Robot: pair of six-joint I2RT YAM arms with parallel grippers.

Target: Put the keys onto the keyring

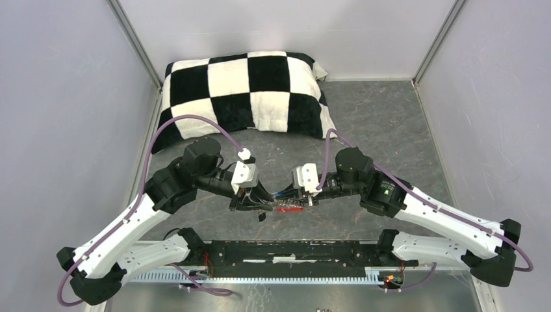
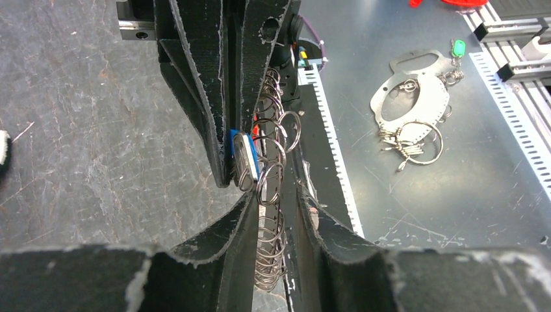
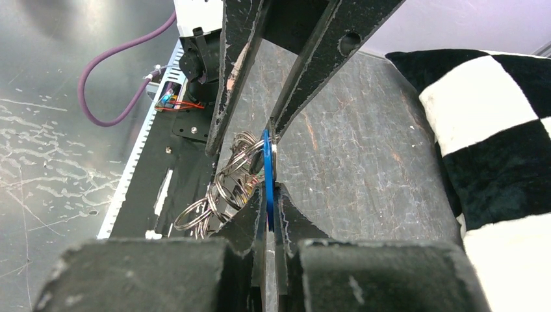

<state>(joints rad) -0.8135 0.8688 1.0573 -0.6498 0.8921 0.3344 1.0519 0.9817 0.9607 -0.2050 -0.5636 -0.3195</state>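
Observation:
My two grippers meet nose to nose above the table's near middle. The keyring point(image 2: 273, 162), a chain of thin silvery rings, stands between the fingers of my left gripper point(image 2: 276, 195), which is still part open. My right gripper point(image 3: 269, 190) is shut on the blue key point(image 3: 267, 162), its tag edge-on between the pads and pressed against the rings point(image 3: 221, 188). From above, the blue key point(image 1: 284, 194) shows between the left gripper point(image 1: 260, 203) and the right gripper point(image 1: 302, 198). A red tag point(image 1: 289, 209) hangs just below them. A green key point(image 2: 459, 47) lies on the metal plate.
A black-and-white checkered cushion point(image 1: 247, 91) lies at the back of the grey table. A flat metal piece with more rings point(image 2: 409, 104) lies on the steel plate near the arms' bases. The black base rail point(image 1: 292, 250) runs along the near edge.

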